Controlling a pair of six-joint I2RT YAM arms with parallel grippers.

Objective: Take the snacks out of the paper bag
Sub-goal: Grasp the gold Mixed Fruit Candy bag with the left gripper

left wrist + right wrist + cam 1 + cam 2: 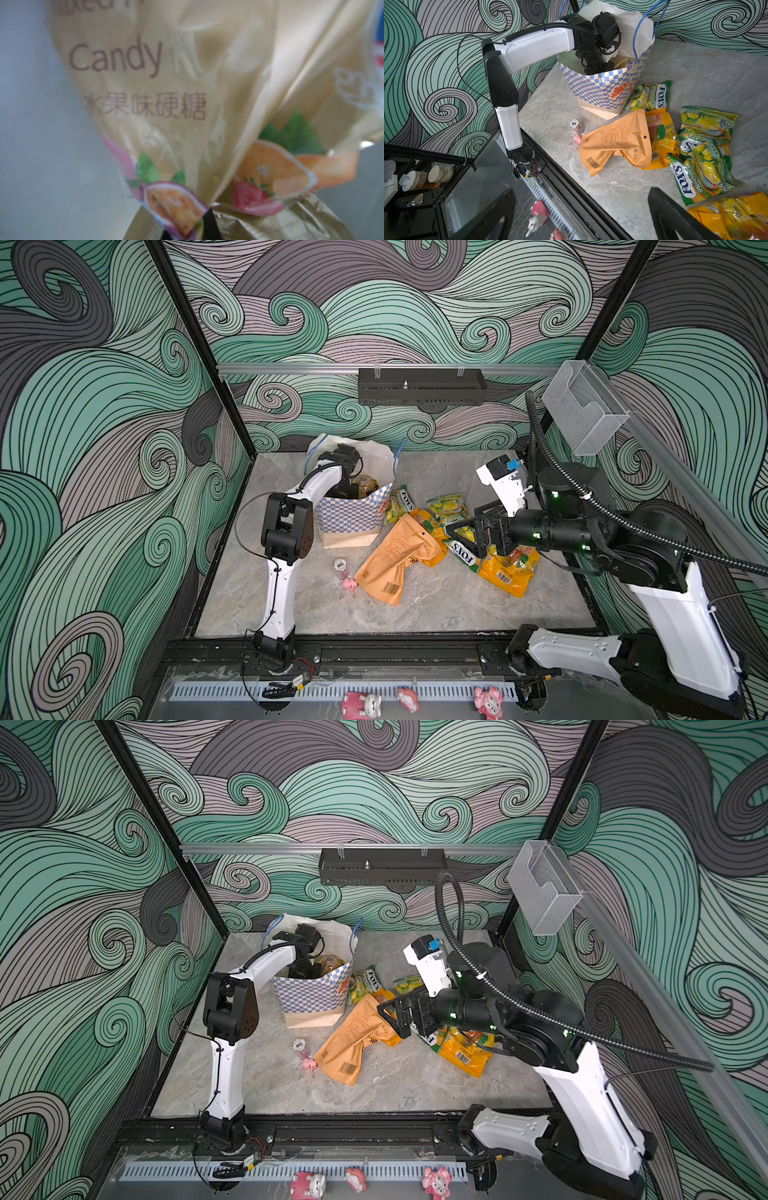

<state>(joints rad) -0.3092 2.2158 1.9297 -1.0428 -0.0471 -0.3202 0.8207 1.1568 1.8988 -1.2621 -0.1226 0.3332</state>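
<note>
Cream paper with a blue-checked band marks the paper bag (353,518), upright at the back left of the grey table (415,614). The left gripper (208,223) is sunk into its mouth, pinched tight, as far as the wrist view shows, on a gold candy pouch (166,83) inside the bag. Just beside the bag's right wall lies one FOX'S bag (401,504). Next comes a tan-orange barcoded pouch (395,560) overlapping an orange-yellow bag (434,531), then two more FOX'S bags (446,506) and another orange-yellow bag (509,572) in a loose heap. The right gripper (461,539) hangs over that heap, jaws spread wide, holding nothing. Most snacks seem to be out. The gold pouch at least remains to be lifted, and whether more lies beneath it cannot be told.
</note>
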